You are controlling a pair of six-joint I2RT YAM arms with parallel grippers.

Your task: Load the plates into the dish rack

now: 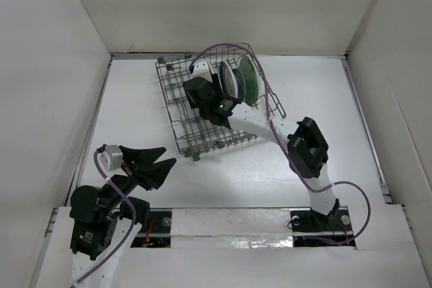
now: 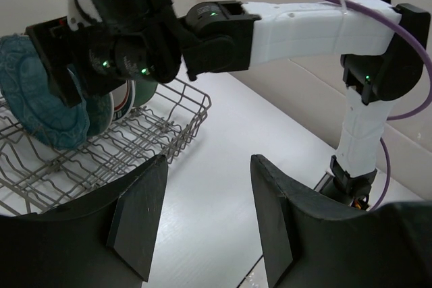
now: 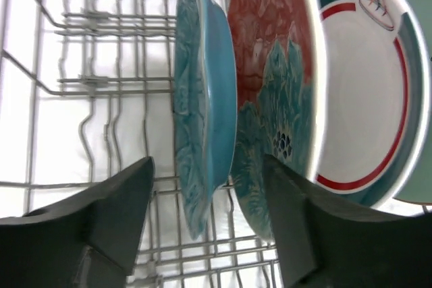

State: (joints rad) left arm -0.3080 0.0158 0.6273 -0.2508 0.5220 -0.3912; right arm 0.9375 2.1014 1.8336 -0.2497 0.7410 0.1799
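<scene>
Four plates [image 3: 270, 65] stand on edge in the one dish rack [image 3: 88, 85].

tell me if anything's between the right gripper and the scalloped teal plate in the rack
Nothing visible does. The right gripper is open, fingers either side of the scalloped teal plate, upright in the dish rack. The red-and-teal floral plate stands close beside it, not between.
</scene>
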